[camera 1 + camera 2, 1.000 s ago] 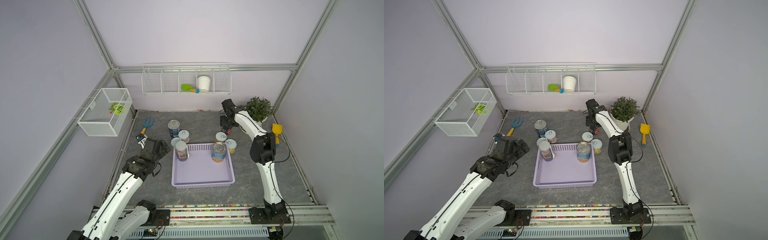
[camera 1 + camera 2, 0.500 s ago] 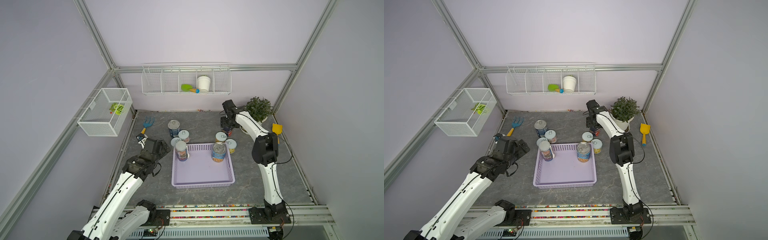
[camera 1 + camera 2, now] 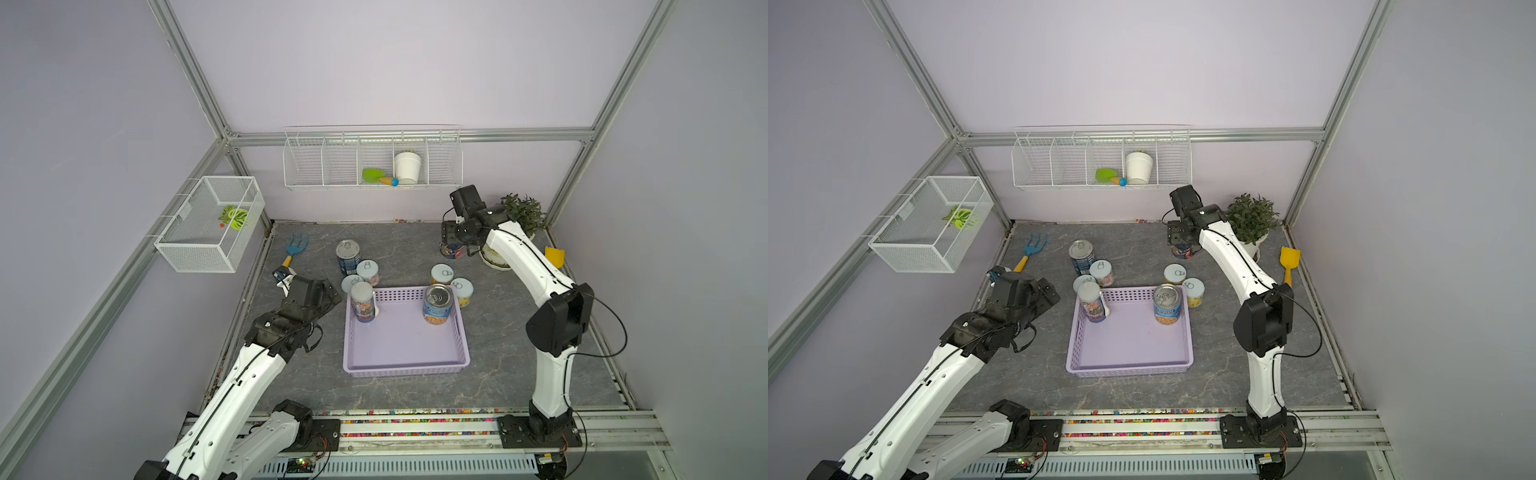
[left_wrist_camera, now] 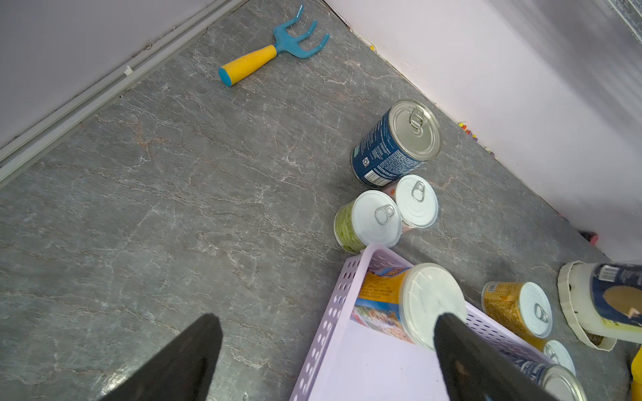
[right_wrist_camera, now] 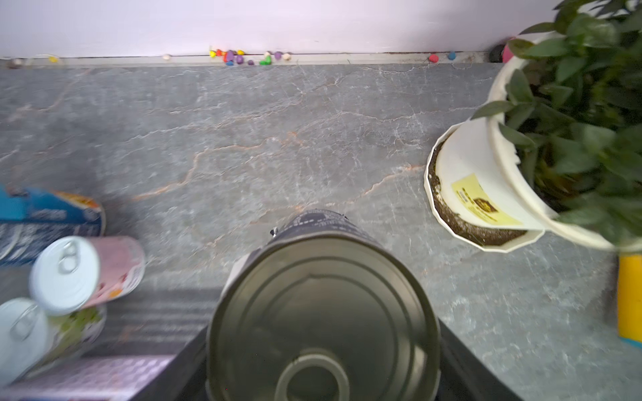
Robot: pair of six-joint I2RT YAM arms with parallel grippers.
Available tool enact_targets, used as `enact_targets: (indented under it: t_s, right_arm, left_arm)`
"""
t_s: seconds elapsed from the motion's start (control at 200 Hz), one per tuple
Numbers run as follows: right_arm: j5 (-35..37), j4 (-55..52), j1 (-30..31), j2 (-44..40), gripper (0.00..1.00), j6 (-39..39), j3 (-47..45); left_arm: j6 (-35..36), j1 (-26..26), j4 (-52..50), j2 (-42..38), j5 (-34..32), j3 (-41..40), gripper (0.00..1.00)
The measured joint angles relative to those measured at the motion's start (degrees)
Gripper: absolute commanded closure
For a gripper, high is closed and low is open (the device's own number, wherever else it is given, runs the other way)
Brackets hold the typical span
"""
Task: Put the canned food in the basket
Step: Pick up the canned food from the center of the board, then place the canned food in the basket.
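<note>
The lavender basket (image 3: 405,345) (image 3: 1129,345) lies mid-floor. Two cans stand at its far end: a pale-lidded one (image 3: 362,301) (image 4: 427,305) and a blue one with a silver top (image 3: 437,303). On the floor behind it stand a blue can (image 3: 347,255), two pale-lidded cans (image 3: 368,270) (image 3: 352,282), and two more (image 3: 441,274) (image 3: 461,289). My right gripper (image 3: 453,243) (image 5: 323,347) is shut on a dark-labelled can (image 3: 452,250) (image 5: 323,312) at the back right, next to the plant. My left gripper (image 3: 328,291) (image 4: 323,347) hangs open beside the basket's far left corner.
A potted plant (image 3: 521,216) and a yellow shovel (image 3: 555,255) sit at the back right, close to my right arm. A blue rake (image 3: 296,245) lies at the back left. A wire shelf (image 3: 372,158) and a mesh basket (image 3: 208,224) hang on the walls.
My right gripper has shifted a little with the dark-labelled can, and its wrist view is blurred. The left arm and the other cans have not moved.
</note>
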Motion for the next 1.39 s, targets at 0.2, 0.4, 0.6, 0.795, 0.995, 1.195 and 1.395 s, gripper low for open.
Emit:
enact_targets:
  t_s: [0.2, 0.4, 0.6, 0.795, 0.995, 1.195, 1.395]
  right_arm:
    - [0.44, 0.42, 4.57, -12.87, 0.57, 0.31, -11.06]
    - [1.42, 2.62, 13.64, -29.57, 0.57, 0.57, -25.99]
    - [1.77, 3.04, 22.71, -41.44, 0.58, 1.57, -37.29]
    - [-0.04, 4.76, 26.03, -47.52, 0.58, 3.91, -48.76]
    - [-1.99, 6.51, 26.16, -47.74, 0.59, 5.29, -57.59]
    - [-2.43, 10.36, 26.16, -43.87, 0.59, 5.42, -58.75]
    - [-1.14, 13.22, 26.16, -38.1, 0.59, 5.16, -58.31]
  left_arm:
    - [0.0, 0.0, 0.35, 1.14, -0.02, 0.0, 0.0]
    - [0.0, 0.0, 0.87, 1.53, -0.07, -0.35, 0.0]
    - [0.0, 0.02, 1.75, 1.51, -0.79, -1.36, 0.0]
    - [-0.02, 0.13, 2.47, 1.42, -1.55, -1.55, 0.0]
    - [-0.02, 0.26, 2.82, 1.09, -1.77, -1.75, 0.0]
    - [-0.02, 0.28, 2.95, 1.01, -1.77, -1.9, 0.0]
    - [-0.02, 0.28, 2.97, 1.01, -1.75, -1.9, 0.0]
